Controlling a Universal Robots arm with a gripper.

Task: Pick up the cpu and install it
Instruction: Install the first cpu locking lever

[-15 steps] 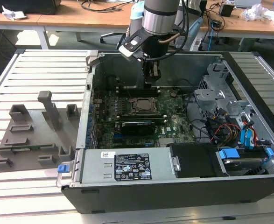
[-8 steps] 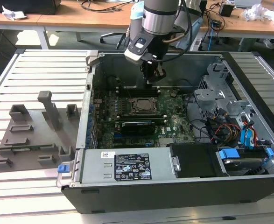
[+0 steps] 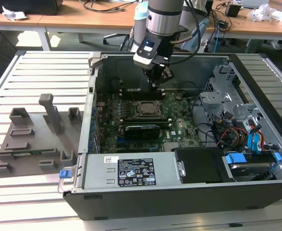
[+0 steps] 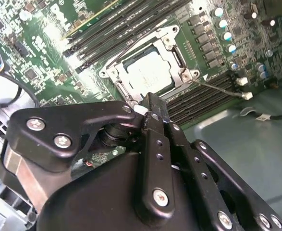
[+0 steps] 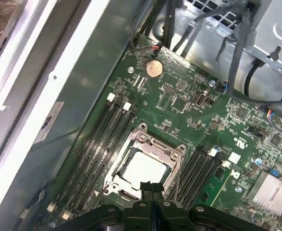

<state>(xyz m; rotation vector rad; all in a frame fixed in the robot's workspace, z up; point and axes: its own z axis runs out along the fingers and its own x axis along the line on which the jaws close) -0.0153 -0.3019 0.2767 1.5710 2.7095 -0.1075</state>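
Gripper (image 3: 158, 79) hangs just above the socket inside the open case (image 3: 256, 192). Its fingers are pinched together with nothing between them, as far as both wrist views show. The cpu (image 5: 143, 168) is already lying in the socket frame (image 5: 155, 142) on the motherboard (image 3: 179, 122), pale metal top up, between the two banks of memory slots (image 5: 100, 139). In the second wrist view its edges look parallel to the frame and it doesn't look tilted, so I'd call the drop-in basically done. Can't tell whether the frame is latched down over it, though.

My take on doing this bit well: keep everything strictly vertical over that chip. A sideways nudge from closed fingertips this near could skate the cpu across the contacts underneath, and those bend easily. No pushing down either; it should sit by its own weight, all four corners level in the frame.
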